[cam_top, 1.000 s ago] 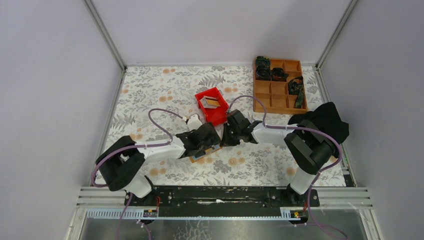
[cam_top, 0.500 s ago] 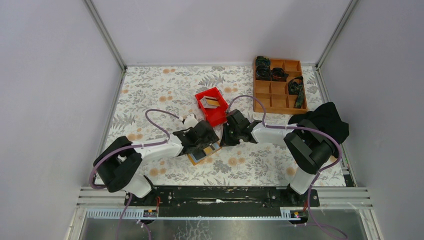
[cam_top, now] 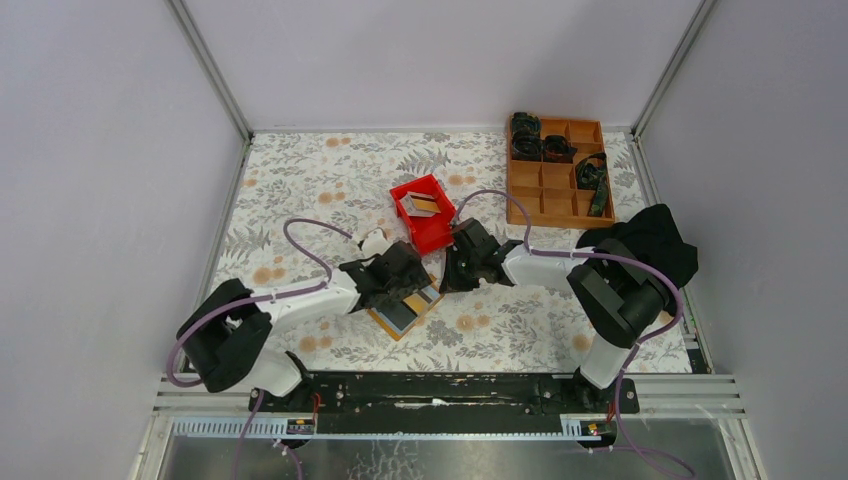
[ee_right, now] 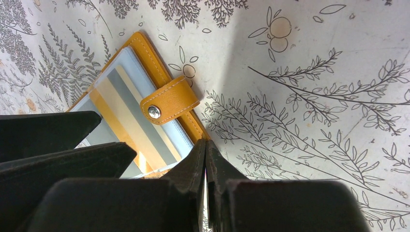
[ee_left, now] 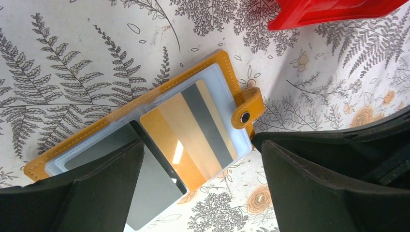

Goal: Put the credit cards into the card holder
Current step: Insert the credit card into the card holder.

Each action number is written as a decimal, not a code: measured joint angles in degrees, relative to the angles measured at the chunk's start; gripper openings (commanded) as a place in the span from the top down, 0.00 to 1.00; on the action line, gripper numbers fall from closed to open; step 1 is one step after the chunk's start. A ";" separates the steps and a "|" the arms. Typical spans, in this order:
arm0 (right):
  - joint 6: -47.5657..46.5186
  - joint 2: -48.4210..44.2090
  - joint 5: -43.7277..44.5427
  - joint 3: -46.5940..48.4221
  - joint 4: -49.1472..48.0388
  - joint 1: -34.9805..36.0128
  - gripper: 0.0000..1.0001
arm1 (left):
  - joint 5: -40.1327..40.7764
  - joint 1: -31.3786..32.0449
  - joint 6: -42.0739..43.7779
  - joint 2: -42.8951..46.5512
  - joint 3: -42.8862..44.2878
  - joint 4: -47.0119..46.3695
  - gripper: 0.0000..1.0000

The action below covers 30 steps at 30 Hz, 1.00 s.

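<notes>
- Card holder point(cam_top: 405, 314) lies open just in front of the red bin point(cam_top: 425, 212). Its long axis runs diagonally, strap tab point(ee_left: 247, 110) end towards the bin.
- Wrist views show a striped gold-grey card point(ee_left: 193, 130) in a clear sleeve; the top view shows it only partly, beside a dark panel.
- Left gripper point(ee_left: 202, 145): jaws wide apart over the holder.
- Right gripper point(ee_right: 205, 145): fingers pressed together at the holder's edge.

The right gripper point(ee_right: 206, 145) has its jaws pressed together. A thin pale line shows in the seam between them, but what it is cannot be told. Its tips sit at the edge of the card holder point(ee_right: 149, 57), which lies open on the fern-print cloth point(ee_right: 314, 96). A striped orange and grey card point(ee_right: 126, 115) sits under a clear sleeve point(ee_right: 128, 56). The strap point(ee_right: 170, 99) with its metal snap point(ee_right: 154, 112) is folded over the sleeve. Black parts point(ee_right: 48, 130) cover the holder's left end.
</notes>
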<state>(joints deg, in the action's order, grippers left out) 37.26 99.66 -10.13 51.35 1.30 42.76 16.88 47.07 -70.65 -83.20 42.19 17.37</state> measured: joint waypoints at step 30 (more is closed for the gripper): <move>-0.11 0.15 -0.07 0.24 0.28 0.00 0.94 | -0.26 1.01 -1.75 4.98 -5.60 1.88 1.00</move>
<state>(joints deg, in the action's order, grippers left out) 37.15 99.81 -10.20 51.59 1.58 42.76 16.62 48.07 -72.40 -78.22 36.60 19.25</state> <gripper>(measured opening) 0.066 0.011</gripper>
